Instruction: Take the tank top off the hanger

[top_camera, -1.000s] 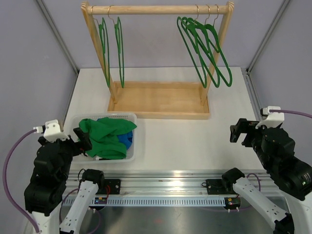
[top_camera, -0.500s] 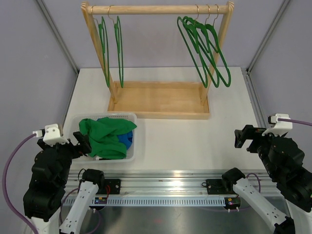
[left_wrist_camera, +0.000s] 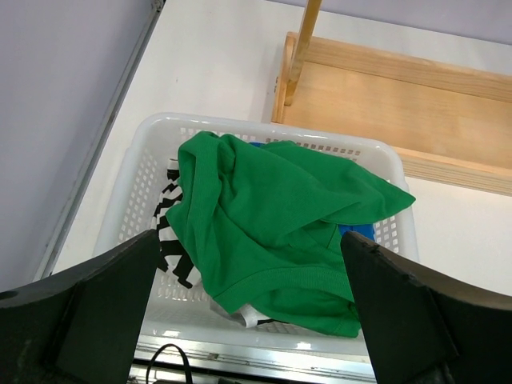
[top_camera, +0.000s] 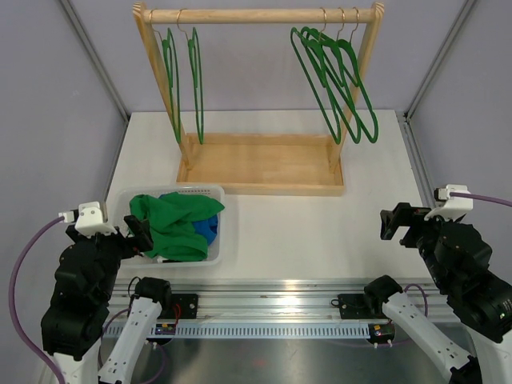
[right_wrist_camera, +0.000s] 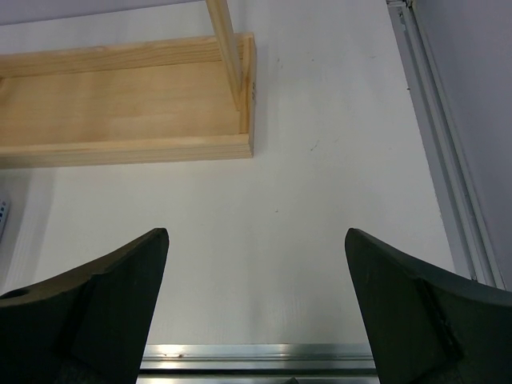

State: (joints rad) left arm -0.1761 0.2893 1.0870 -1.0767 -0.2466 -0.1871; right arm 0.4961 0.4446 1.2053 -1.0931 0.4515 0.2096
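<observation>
A green garment (top_camera: 172, 224) lies crumpled in a white basket (top_camera: 120, 200), over a blue piece and a black-and-white striped piece; it also shows in the left wrist view (left_wrist_camera: 264, 208). Two green hangers (top_camera: 182, 80) hang bare at the left of the wooden rack (top_camera: 260, 16), and several more bare hangers (top_camera: 340, 84) hang at the right. My left gripper (top_camera: 138, 232) is open and empty at the basket's near left edge, seen in its wrist view (left_wrist_camera: 250, 240). My right gripper (top_camera: 398, 222) is open and empty over bare table (right_wrist_camera: 256, 232).
The rack's wooden base (top_camera: 260, 164) stands behind the basket, and its edge shows in the right wrist view (right_wrist_camera: 128, 108). A metal rail (top_camera: 264, 292) runs along the near edge. Frame posts (top_camera: 96, 60) rise at the back corners.
Both arms have stayed almost in place. Both grippers stay open and empty. The garment and hangers have not moved.
</observation>
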